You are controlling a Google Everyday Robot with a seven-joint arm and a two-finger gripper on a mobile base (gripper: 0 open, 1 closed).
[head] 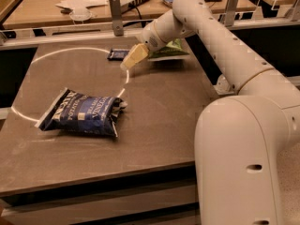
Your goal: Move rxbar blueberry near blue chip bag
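Note:
The rxbar blueberry (117, 54) is a small flat dark navy bar lying near the table's far edge. The blue chip bag (83, 113) is large and crinkled, with white lettering, and lies at the front left of the table. My gripper (129, 61) hangs at the end of the white arm just to the right of the rxbar and slightly nearer me, low over the table, with nothing seen in it. It is far from the blue chip bag.
A green chip bag (169, 50) lies at the far right of the table, partly behind my wrist. A white curved line (70, 51) runs over the dark tabletop. A metal post (114, 14) stands at the far edge, a cluttered desk (56, 6) behind it.

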